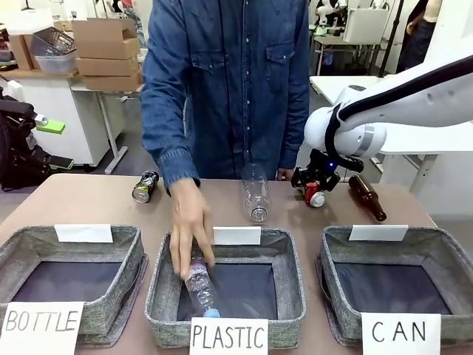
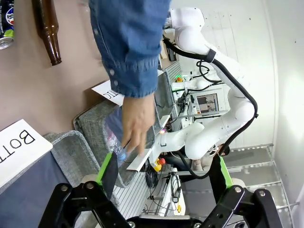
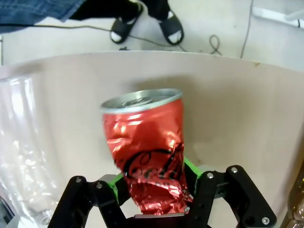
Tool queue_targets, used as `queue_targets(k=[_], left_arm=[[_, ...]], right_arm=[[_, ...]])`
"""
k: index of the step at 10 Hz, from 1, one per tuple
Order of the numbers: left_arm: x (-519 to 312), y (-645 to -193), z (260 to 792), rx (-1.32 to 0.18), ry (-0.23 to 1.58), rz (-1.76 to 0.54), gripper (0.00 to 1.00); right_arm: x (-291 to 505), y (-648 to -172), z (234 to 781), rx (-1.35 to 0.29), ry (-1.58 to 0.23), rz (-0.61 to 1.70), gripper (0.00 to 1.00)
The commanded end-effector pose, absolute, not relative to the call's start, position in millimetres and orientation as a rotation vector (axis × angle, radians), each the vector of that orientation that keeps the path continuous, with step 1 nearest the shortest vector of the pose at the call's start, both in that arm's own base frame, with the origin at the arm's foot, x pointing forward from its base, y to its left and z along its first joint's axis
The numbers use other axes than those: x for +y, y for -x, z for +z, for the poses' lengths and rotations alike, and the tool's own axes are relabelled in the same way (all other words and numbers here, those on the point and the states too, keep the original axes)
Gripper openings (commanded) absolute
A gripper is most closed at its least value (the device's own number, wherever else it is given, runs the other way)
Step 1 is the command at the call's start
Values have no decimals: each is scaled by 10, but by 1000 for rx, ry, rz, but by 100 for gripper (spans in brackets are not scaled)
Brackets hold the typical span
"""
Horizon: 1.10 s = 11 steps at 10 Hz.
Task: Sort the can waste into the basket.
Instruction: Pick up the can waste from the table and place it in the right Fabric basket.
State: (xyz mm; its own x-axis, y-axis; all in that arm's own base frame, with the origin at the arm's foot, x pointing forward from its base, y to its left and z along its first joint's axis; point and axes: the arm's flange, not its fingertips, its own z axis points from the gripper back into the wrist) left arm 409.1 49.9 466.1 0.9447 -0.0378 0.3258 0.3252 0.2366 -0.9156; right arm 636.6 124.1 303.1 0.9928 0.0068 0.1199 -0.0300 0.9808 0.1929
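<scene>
Surface: tan table (image 1: pixel 89 200), office clutter behind, and a person in a denim shirt at top centre of the front view.

- Basket signed CAN (image 1: pixel 336 292): lower right, dark bottom showing.
- Right arm: enters from the upper right, wrist bent down. The right gripper (image 1: pixel 314 185) is just right of centre, pinching the red can (image 1: pixel 316 195) between its green pads. The can's crumpled base is buried in the pads in the wrist view (table contact cannot be judged).
- Left gripper (image 2: pixel 166 161): fingers spread wide.
- Dark can (image 1: pixel 145 186): lying on the table, upper left, well apart from the CAN basket and cut off at the left wrist view's corner.
- Person's hand (image 1: pixel 191 229): reaching down, fingers on a clear bottle (image 1: pixel 199 285) in the PLASTIC basket (image 1: pixel 292 296).
- Second clear bottle (image 1: pixel 256 194) and brown bottle (image 1: pixel 367 197): lying either side of the red can.
</scene>
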Motion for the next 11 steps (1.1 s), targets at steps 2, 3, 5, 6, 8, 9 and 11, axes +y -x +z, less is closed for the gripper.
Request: queue_targets(k=[2,3,5,6,8,9,11], left_arm=[[480,-4074,4666,-283,1339,-265,100],[480,-4074,4666,-283,1339,-265,100],[480,-4074,4666,-283,1339,-265,100],[480,-4074,4666,-283,1339,-265,100],[480,-4074,4666,-283,1339,-265,100],[480,-4074,4666,-283,1339,-265,100],[480,-4074,4666,-283,1339,-265,100]], right_arm=[[1243,-6435,3066,-108,-173,-5,0],[1226,-6434,3072,-108,-176,-5,0],[1142,-6382,3181,-104,-195,9,0],[1074,-6310,3317,-95,-188,9,0],[727,-5744,4065,3,-205,50,0],[537,-5332,4424,4,-204,103,0],[153,-4561,4794,87,-227,217,0]])
